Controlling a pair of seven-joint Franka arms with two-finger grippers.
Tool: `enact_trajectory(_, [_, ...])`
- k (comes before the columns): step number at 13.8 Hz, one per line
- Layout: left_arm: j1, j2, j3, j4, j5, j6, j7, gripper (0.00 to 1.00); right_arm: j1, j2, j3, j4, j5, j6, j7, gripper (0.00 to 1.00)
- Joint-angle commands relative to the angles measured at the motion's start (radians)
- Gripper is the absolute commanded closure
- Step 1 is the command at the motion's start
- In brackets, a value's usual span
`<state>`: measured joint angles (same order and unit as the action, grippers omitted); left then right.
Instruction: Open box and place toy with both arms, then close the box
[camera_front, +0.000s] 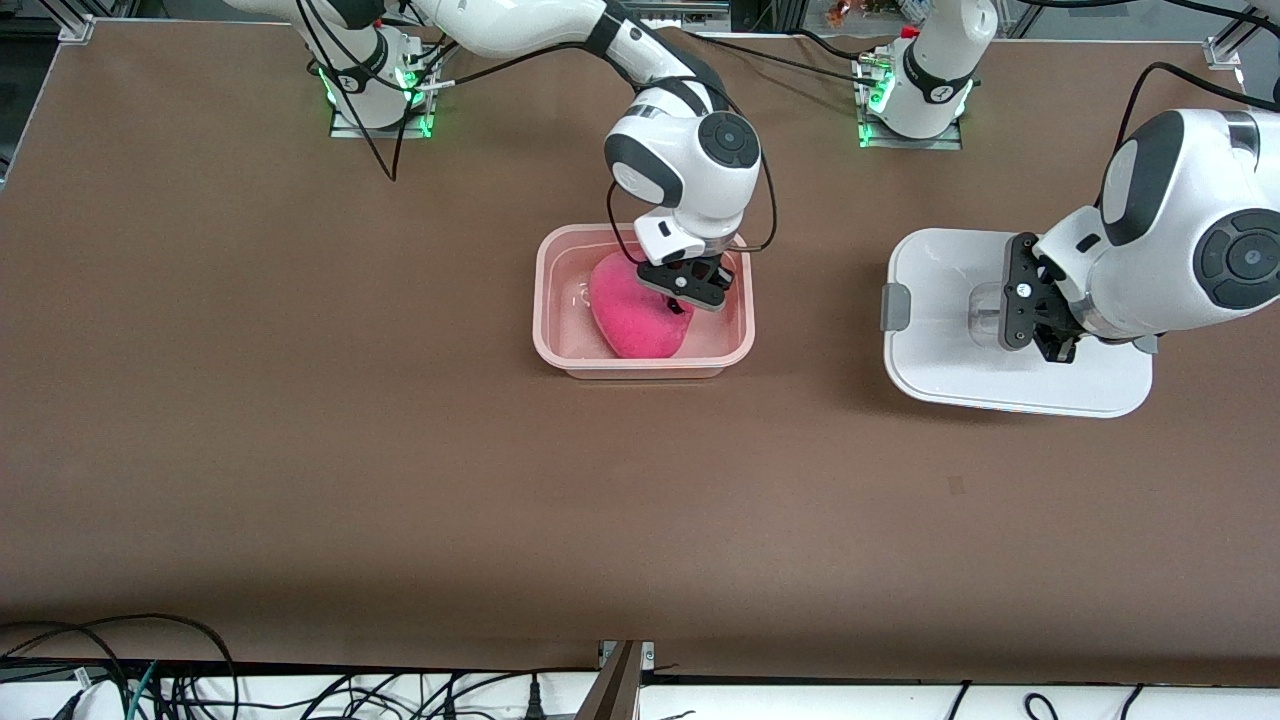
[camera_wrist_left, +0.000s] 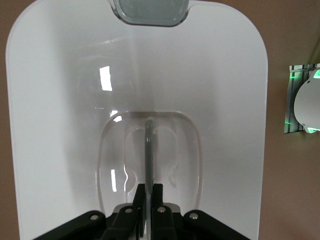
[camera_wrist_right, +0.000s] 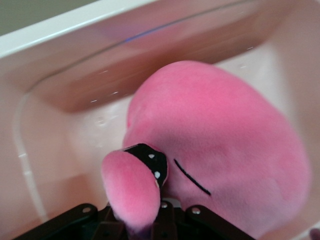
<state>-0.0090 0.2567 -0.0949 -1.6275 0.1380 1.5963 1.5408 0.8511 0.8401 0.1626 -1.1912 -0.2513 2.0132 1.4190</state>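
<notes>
Right claw (camera_front: 687, 292) grips toy (camera_front: 637, 315) in box (camera_front: 560, 300) (lid (camera_front: 940, 300) off).

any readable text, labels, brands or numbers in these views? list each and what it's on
None readable.
The lid, the box and the toy carry no print.
The round caps on both arms' joints bear small marks, too small to read.
The toy's black marks are eyes, not letters.

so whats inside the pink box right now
The pink toy lies in the open box, with the right gripper shut on it. The box floor under the toy is hidden.
</notes>
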Motion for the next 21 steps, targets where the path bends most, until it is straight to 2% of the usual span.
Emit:
enact_trajectory(1, [0.000, -0.011, 0.003, -0.006, -0.014, -0.001, 0.042, 1.00, 0.017, 0.036, 0.000, 0.009, -0.002, 0.070, 0.026, 0.00])
enact_trajectory(9, [0.000, -0.011, 0.003, -0.006, -0.014, -0.001, 0.042, 1.00, 0.039, 0.017, 0.005, 0.064, 0.003, 0.119, 0.104, 0.00])
enact_trajectory(17, [0.000, -0.011, 0.003, -0.006, -0.014, -0.001, 0.042, 1.00, 0.049, -0.006, 0.005, 0.059, -0.026, 0.055, 0.062, 0.00])
enact_trajectory(21, [0.000, -0.011, 0.003, -0.006, -0.014, -0.001, 0.042, 1.00, 0.065, -0.018, 0.003, 0.056, -0.045, -0.040, -0.015, 0.00])
